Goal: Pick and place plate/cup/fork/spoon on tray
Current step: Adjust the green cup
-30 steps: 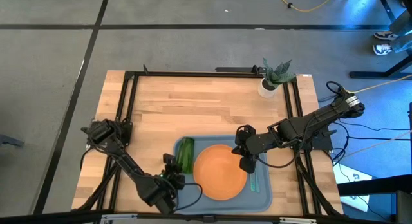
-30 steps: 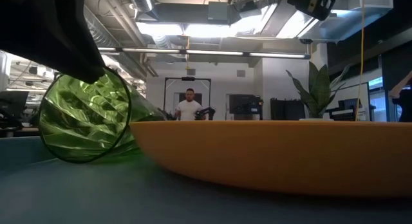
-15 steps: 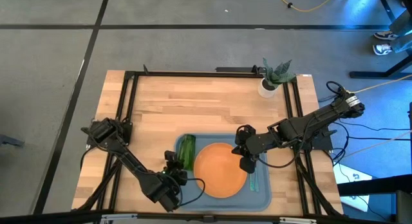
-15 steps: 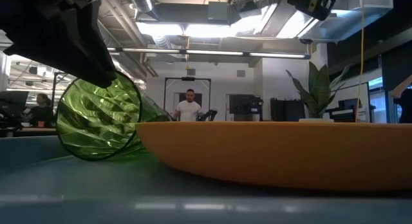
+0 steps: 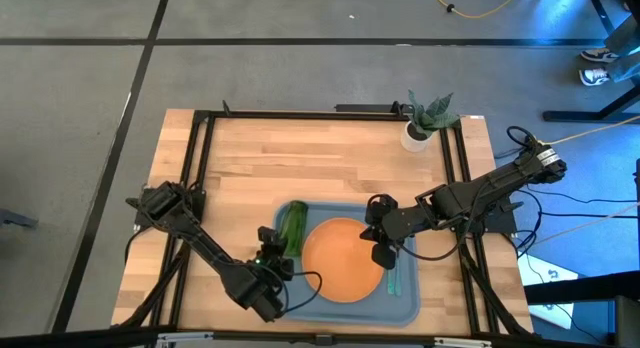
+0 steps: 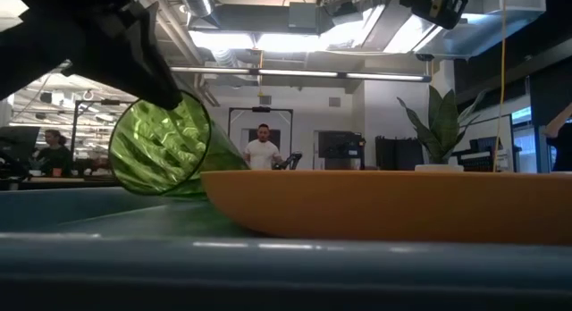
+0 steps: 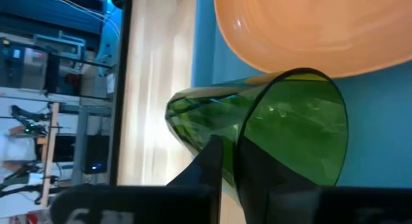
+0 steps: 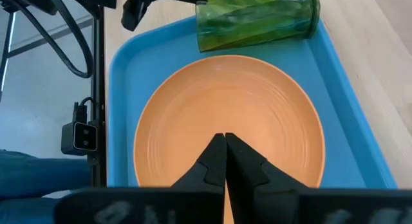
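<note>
We look down on a wooden bench (image 5: 300,163) carrying the grey-blue tray (image 5: 408,308) near its front edge, with the orange plate (image 5: 340,263) lying flat in the middle of the tray. The green cup (image 5: 292,228) lies on its side at the tray's left end, just beside the plate's rim, its mouth turned toward the front of the bench; in the low view its open mouth (image 6: 161,148) is lifted clear of the tray floor on one side. Our left gripper (image 5: 268,260) sits at the cup's mouth, and in the left wrist view its fingers (image 7: 212,163) straddle the cup's wall (image 7: 290,134), one outside and one inside the rim, pinching it. Our right gripper (image 5: 383,250) hangs over the right edge of the plate; its fingers (image 8: 222,156) are pressed together with nothing between them, above the plate (image 8: 228,121), while the cup (image 8: 257,21) shows beyond at the far end of the tray (image 8: 129,89). Two slim teal utensil handles lie on the tray just right of the plate, under the right arm; we cannot tell which is the fork and which the spoon. A leafy plant in a white pot (image 5: 420,123) stands at the bench's far right corner. In the room behind, a person (image 6: 262,150) stands well back
</note>
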### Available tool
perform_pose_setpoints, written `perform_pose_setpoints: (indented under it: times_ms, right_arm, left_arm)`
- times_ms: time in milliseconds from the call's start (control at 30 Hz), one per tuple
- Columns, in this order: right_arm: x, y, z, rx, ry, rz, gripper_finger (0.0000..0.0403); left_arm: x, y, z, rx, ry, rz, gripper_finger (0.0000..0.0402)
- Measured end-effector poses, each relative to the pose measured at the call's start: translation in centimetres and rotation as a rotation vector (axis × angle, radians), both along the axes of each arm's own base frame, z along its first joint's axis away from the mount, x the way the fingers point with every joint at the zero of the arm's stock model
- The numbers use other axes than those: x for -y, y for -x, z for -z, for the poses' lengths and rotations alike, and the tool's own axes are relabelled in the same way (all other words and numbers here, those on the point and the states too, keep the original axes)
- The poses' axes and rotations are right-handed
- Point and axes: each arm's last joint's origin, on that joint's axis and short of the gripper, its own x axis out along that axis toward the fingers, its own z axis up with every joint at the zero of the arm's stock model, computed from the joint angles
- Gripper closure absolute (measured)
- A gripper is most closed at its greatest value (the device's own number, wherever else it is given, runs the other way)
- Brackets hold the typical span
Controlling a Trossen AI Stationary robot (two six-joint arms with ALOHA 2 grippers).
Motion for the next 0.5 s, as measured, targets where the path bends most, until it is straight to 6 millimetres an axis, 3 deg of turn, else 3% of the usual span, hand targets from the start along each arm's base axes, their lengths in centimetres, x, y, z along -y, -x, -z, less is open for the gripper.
perform_pose_setpoints:
  times_ms: [233,500]
  right_arm:
    - [-0.1,0.0,0.0,-0.006,-0.013,-0.014,0.04]
    - [-0.1,0.0,0.0,-0.007,-0.014,-0.018,0.04]
  left_arm:
    - [-0.1,0.1,-0.2,-0.014,-0.014,-0.001,0.0385]
    - [-0.2,0.2,-2.1,-0.101,-0.038,-0.013,0.0393]
